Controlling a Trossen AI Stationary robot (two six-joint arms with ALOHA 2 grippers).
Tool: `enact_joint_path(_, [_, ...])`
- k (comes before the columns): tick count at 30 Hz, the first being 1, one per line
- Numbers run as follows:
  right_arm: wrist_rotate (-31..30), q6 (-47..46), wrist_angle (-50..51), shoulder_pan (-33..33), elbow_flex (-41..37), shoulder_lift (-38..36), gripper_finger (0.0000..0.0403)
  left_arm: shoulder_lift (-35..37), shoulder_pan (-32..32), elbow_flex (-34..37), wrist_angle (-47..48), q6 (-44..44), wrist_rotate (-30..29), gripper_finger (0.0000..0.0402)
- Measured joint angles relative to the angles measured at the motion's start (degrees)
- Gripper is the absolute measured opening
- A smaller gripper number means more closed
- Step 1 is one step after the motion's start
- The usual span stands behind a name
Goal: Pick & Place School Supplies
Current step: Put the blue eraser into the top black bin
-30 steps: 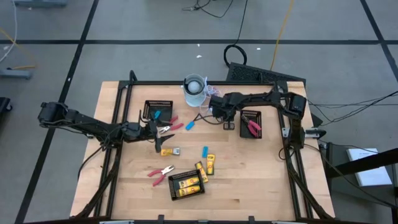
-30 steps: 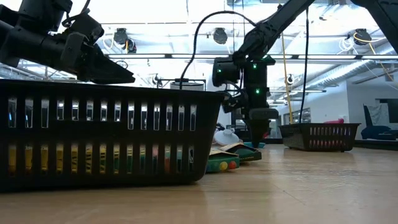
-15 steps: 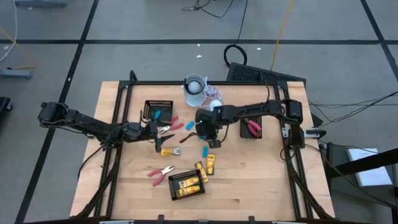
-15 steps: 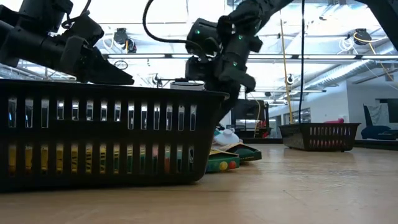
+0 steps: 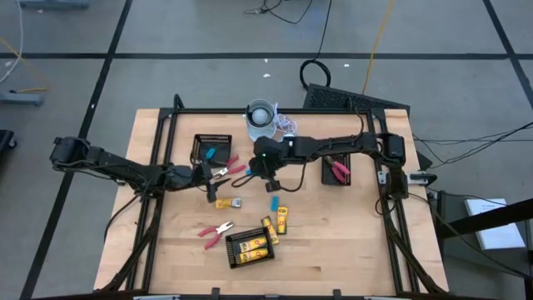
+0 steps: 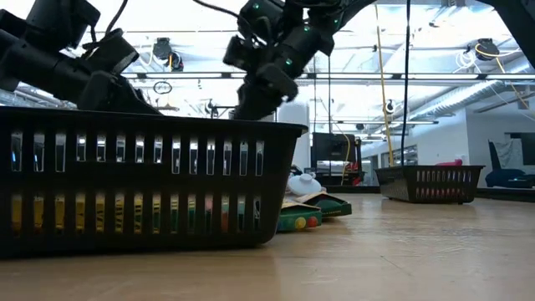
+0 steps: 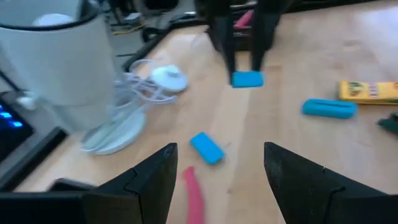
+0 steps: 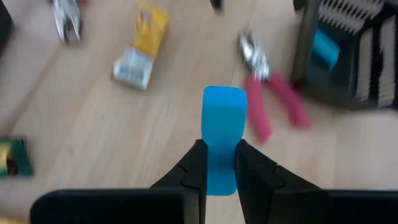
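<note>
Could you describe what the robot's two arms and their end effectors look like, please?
Both arms are dark, nearly black, built of slim jointed segments with bulkier housings at the joints. The left end effector and the right end effector each end in two dark, flat, tapering fingers. Small green indicator lights glow on the right arm's wrist housing, and a black cable loops above it.

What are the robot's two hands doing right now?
Left gripper: open, holding nothing.
Right gripper: shut on a light-blue stick.

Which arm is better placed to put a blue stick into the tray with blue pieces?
The right: its gripper already grips a blue stick near that tray; the left gripper is open.
</note>
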State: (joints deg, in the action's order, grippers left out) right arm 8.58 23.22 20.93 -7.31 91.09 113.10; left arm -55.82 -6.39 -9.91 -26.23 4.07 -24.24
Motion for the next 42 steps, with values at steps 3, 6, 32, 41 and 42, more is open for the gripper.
enact_joint_path(3, [1.4, 0.1, -5.4, -1.0, 0.0, 0.0, 0.0045, 4.3, 0.0, 0.0, 3.9, 0.3, -3.3, 0.0243])
enact_joint_path(6, [3.4, 0.4, -10.2, -2.2, 0.0, 0.0, 0.0045, 10.1, 0.0, 0.0, 6.9, 1.2, -3.9, 0.0243])
enact_joint_path(32, [14.4, -4.8, -39.2, -3.8, 0.1, 3.1, 0.0044, 24.3, 10.8, 9.0, -12.3, 0.0, 14.0, 0.0243])
enact_joint_path(41, [15.4, -6.4, -42.5, -4.2, 0.0, 6.0, 0.0044, 21.2, 12.1, 9.0, -15.7, -1.7, 17.0, 0.0243])
enact_joint_path(42, [15.5, -6.4, -42.8, -4.3, 0.0, 6.0, 0.0044, 20.7, 12.1, 9.0, -16.3, -1.8, 17.1, 0.0243])
